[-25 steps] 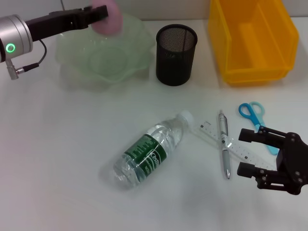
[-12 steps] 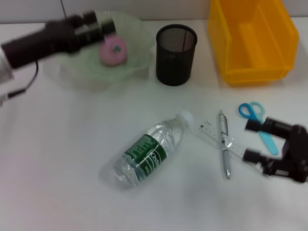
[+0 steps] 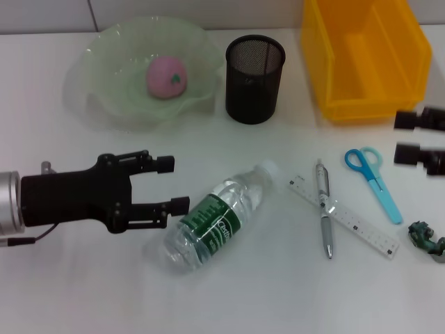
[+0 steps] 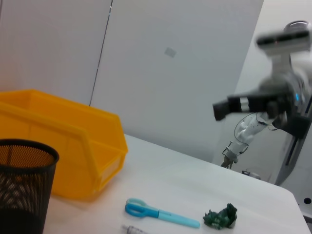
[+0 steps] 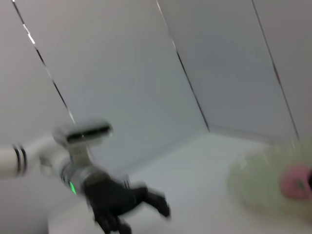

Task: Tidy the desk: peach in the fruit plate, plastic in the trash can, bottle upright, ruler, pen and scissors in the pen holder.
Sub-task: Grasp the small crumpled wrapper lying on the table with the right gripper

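The pink peach (image 3: 165,76) lies in the pale green fruit plate (image 3: 104,49). A clear bottle (image 3: 215,216) with a green label lies on its side mid-table. My left gripper (image 3: 172,184) is open just left of the bottle, holding nothing. Ruler (image 3: 344,216) and pen (image 3: 325,209) lie crossed right of the bottle, with the blue scissors (image 3: 374,181) beyond them. Crumpled green plastic (image 3: 425,236) sits near the right edge. The black mesh pen holder (image 3: 254,69) stands beside the yellow trash can (image 3: 365,56). My right gripper (image 3: 410,136) is open at the right edge, above the scissors.
The left wrist view shows the pen holder (image 4: 22,185), the yellow trash can (image 4: 63,141), the scissors (image 4: 161,212), the plastic (image 4: 220,217) and the right arm raised beyond them. In the right wrist view the plate (image 5: 263,180) and peach (image 5: 295,183) show far off.
The left gripper let the peach go into the plate, then came forward and down beside the bottle. The right gripper moved from the ruler's end to the right edge, uncovering the plastic.
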{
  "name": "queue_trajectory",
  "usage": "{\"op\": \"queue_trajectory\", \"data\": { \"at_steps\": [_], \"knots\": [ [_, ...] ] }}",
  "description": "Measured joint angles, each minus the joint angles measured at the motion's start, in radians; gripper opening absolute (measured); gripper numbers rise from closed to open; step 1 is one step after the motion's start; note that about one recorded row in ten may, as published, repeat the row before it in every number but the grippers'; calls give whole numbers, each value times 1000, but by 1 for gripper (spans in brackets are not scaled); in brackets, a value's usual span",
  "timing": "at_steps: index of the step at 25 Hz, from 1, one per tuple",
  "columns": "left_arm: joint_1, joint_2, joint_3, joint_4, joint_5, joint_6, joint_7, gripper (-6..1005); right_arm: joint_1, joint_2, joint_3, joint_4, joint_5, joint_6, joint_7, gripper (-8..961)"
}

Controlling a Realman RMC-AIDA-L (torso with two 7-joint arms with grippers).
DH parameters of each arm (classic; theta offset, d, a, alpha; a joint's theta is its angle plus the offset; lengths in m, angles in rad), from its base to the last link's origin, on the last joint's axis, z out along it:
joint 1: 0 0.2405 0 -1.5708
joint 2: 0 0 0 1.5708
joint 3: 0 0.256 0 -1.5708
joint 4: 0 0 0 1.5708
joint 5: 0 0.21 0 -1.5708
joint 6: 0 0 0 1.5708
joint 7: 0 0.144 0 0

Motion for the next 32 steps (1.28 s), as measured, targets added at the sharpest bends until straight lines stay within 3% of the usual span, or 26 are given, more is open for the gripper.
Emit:
{"op": "queue_trajectory", "data": {
  "at_steps": [2,4,6,8,9,10,11,12,16,22,32],
  "knots": [
    [2,0,-1,-4,3,-2,0,804,44,-1,0,-175,-90,-28,170,721],
    [5,1,-9,-8,4,-4,0,803,165,-3,-42,-441,-329,-94,426,720],
    [6,1,-10,-8,4,-4,-1,802,198,-4,-70,-481,-397,-107,470,718],
    [6,1,-10,-8,5,-4,-5,802,294,0,-211,-518,-631,-126,557,717],
    [7,2,-10,-8,5,-5,-9,802,304,5,-243,-518,-675,-126,567,716],
    [7,2,-10,-8,5,-5,-9,802,304,5,-243,-518,-675,-126,567,716],
    [7,2,-10,-8,5,-5,-10,802,309,26,-314,-521,-778,-125,577,715],
    [7,3,-9,-8,5,-8,-11,802,309,26,-314,-521,-778,-125,577,714],
    [7,6,-9,-9,6,-17,-12,802,277,82,-391,-532,-959,-113,566,711],
    [0,10,-5,-10,6,-46,-13,803,197,93,-441,-472,-991,-31,556,707],
    [-5,12,-3,-10,6,-57,-13,803,165,94,-485,-379,-996,56,540,700]
  ]
}}
